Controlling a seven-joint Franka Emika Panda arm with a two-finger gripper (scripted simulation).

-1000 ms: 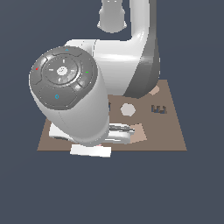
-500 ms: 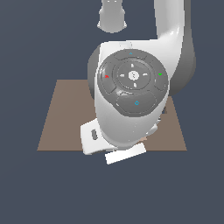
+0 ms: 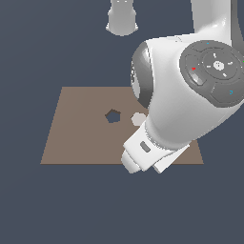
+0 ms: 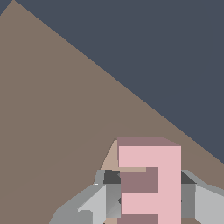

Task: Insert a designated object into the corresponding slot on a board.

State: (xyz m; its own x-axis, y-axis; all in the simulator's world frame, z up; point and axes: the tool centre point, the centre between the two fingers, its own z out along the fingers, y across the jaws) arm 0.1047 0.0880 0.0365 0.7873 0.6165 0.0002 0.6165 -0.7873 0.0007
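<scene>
Exterior view: the Panda arm fills the right half of the frame, its bulk hiding the right part of the brown board. On the board's visible stretch, a dark pentagon-shaped hole sits near centre frame, with a pale hexagon piece just beside it toward the exterior view's right. No E-shaped slot is visible here.

Wrist view: light-pink E-shaped block sits clamped in the gripper, grey fingers pressing it from both sides. Block occupies the lower middle-right of the frame. Behind it, board surface with a pale tan piece partly showing; dark floor fills the upper right.
</scene>
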